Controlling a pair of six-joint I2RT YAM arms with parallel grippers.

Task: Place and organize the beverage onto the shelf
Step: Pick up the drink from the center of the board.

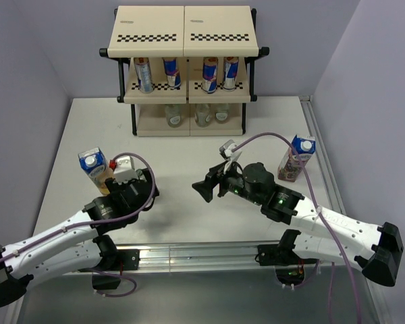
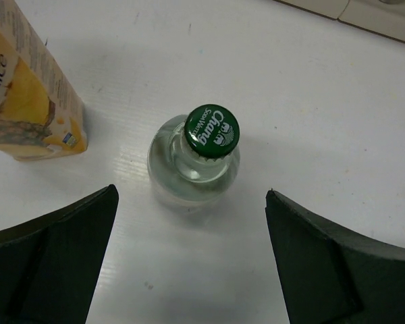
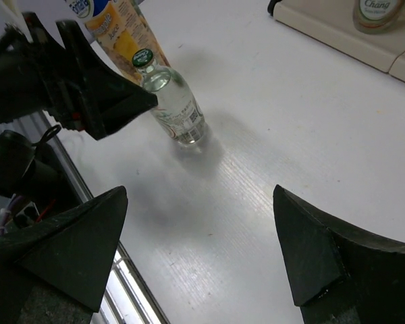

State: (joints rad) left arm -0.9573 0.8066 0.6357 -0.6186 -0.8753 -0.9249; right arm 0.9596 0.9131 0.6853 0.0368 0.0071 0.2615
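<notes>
Bottle (image 2: 192,158) cap reads Chang (carton (image 2: 27,88) says Juice); we see white table (image 1: 189,145), grey walls (image 1: 27,54); left gripper (image 2: 191,196), right gripper (image 3: 201,192) both released.

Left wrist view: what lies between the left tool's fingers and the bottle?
Only bare table, in the left wrist view: it shows on both sides of the bottle, which stands centred between the open left tool's fingers.

White table (image 1: 189,155) is lying flat, showing a faintly ribbed surface. Pale lilac walls (image 1: 27,54) are enclosing it on three sides. A metal rail (image 1: 202,253) is running along its near edge.
</notes>
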